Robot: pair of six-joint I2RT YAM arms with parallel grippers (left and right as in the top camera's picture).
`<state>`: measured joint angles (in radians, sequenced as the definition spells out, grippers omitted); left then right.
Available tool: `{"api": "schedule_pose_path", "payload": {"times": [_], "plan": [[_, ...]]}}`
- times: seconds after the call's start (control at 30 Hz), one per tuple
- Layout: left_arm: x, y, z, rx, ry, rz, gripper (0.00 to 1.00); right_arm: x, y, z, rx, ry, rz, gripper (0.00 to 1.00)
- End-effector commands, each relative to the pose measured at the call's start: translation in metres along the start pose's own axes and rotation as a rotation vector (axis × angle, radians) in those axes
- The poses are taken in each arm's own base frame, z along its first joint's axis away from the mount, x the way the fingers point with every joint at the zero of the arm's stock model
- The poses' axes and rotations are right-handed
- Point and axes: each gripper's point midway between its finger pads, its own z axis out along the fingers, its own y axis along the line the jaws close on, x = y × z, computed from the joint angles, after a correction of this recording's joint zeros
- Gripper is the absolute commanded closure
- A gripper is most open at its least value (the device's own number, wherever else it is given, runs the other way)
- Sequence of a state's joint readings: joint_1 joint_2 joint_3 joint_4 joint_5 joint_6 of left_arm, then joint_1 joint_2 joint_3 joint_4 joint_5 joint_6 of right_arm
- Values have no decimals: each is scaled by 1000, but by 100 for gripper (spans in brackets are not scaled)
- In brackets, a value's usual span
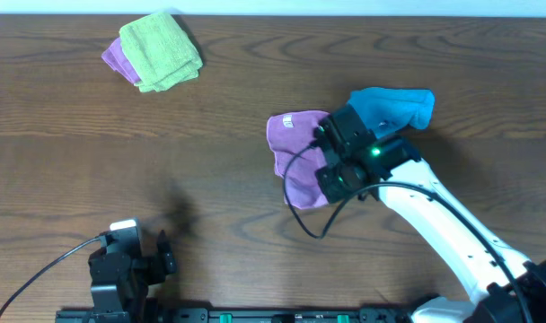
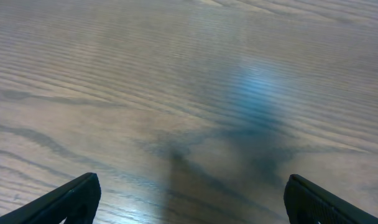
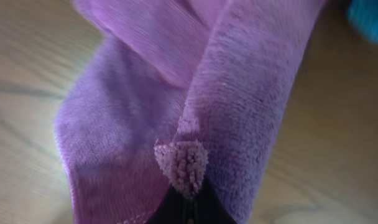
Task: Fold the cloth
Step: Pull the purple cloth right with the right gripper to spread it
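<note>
On the bench (image 1: 255, 72), the right pincer (image 3: 186, 208) pinches the bunched cloth (image 1: 291, 148) beside the blue towel (image 1: 394, 106); spreading it flat likely comes next.

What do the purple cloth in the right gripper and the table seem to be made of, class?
The cloth: probably microfibre or terry, matte; fuzzy napped pile shows. The table: wood or wood-look laminate, undecidable; brown grain lines, faint sheen with a soft reflection.

Soft even light, bluish glare on the table (image 2: 257, 87), the cloth (image 3: 239, 106) blurred toward its edges.
</note>
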<state>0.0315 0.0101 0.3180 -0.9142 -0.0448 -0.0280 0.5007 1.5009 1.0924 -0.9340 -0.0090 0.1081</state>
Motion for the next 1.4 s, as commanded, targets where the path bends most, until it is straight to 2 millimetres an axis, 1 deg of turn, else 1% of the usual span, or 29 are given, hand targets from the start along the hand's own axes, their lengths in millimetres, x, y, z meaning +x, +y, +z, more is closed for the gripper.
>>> {"api": "schedule_pose_path", "payload": {"times": [0.0,0.13,0.23,0.3,0.4,0.53,0.67,0.73,0.77,0.8,0.83,0.87,0.9,1.0,1.07,1.17,1.3,1.37], "plan": [[4,-8,3,46,8,8,5,18,-9,14,-6,26,165,99],[2,-14,2,79,1,-5,4,30,-21,29,23,36,317,99],[-4,-30,0,171,-18,-30,5,41,-40,35,119,45,415,98],[-13,-46,-4,265,-50,-26,4,45,-49,35,161,47,453,98],[-26,-67,-16,397,-70,-27,5,47,-62,33,218,36,511,98],[-38,-72,-25,419,-17,-60,4,51,-81,29,303,18,595,97],[-61,-74,-29,409,68,-67,4,58,-99,24,382,13,684,87],[-73,-76,-30,402,135,-74,4,62,-108,21,419,8,728,72],[-80,-77,-29,395,189,-80,4,63,-113,20,437,1,748,58],[-84,-77,-29,394,218,-83,4,63,-116,19,444,-3,761,51],[-89,-80,-29,399,256,-88,4,63,-118,18,446,-8,769,41],[-93,-83,-28,410,292,-93,4,63,-119,17,446,-14,776,34],[-98,-88,-28,432,323,-99,4,62,-121,15,445,-22,784,30],[-110,-104,-25,518,374,-125,5,58,-125,8,436,-59,806,23],[-115,-115,-18,564,405,-193,5,53,-126,3,425,-94,815,19],[-113,-123,-6,576,490,-314,5,44,-127,-7,406,-155,820,16],[-108,-141,-1,685,592,-369,5,38,-127,-17,388,-211,828,14],[-104,-147,3,711,636,-390,5,35,-124,-18,368,-217,806,14]]}}
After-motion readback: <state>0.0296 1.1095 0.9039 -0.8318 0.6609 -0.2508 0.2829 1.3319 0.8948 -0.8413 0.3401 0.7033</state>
